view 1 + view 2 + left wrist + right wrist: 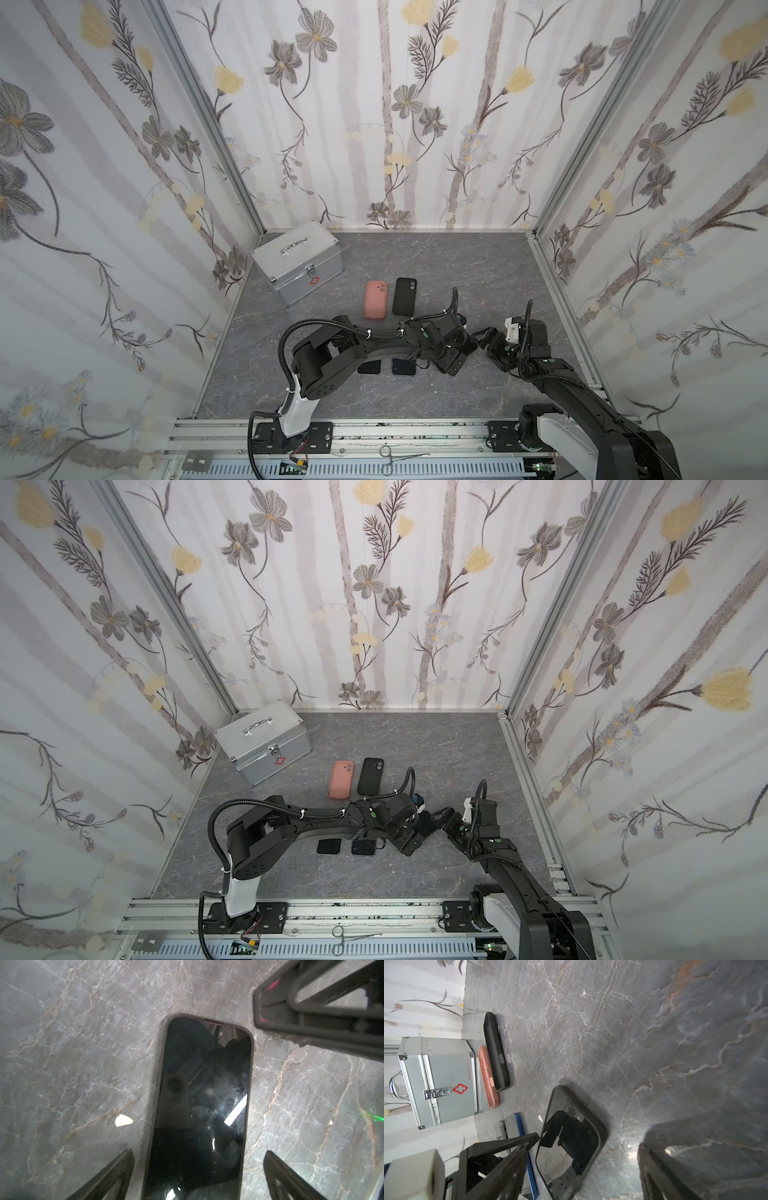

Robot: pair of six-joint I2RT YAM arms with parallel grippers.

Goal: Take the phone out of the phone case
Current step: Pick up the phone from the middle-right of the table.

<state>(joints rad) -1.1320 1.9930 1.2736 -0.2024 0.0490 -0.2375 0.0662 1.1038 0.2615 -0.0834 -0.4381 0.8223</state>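
Black left arm stretches low, spread pincer flanking the phone.

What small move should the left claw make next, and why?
Probably close the left claw on the cased phone. It lies screen up, not yet uncased, between the open jaws, and the right claw hangs open near one end, so a steady hold seems needed first.

Bare counter flanked the cased phone between the jaws of the left gripper. The right gripper crowded past their tips, and a blue phone lay just outside.
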